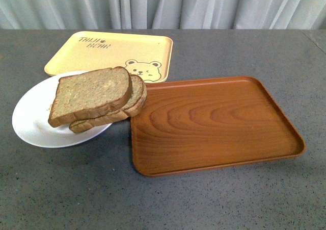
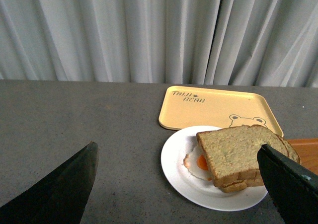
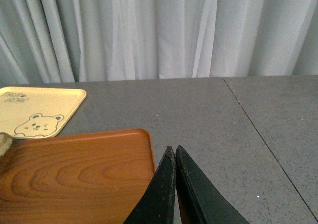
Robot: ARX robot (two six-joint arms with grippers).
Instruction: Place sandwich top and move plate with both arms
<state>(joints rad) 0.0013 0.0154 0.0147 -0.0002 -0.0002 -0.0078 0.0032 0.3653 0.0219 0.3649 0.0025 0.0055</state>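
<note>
The sandwich top [image 1: 91, 93], a squarish brown wholemeal slice, lies on a smaller rounded slice [image 1: 133, 101] on the white plate [image 1: 35, 120], left of the table's middle. In the left wrist view the top slice [image 2: 236, 152] covers most of a fried egg [image 2: 195, 162] on the plate [image 2: 176, 167]. My left gripper [image 2: 179, 172] is open and empty, its fingers [image 2: 64, 189] wide apart, back from the plate. My right gripper [image 3: 174, 149] is shut and empty, above the wood-grain tray's edge. Neither arm shows in the front view.
A yellow bear tray [image 1: 109, 54] lies behind the plate. A brown wood-grain tray [image 1: 214, 123] lies right of the plate, close to the bread; it also shows in the right wrist view [image 3: 74, 169]. Grey curtains hang behind the grey table [image 1: 229, 204].
</note>
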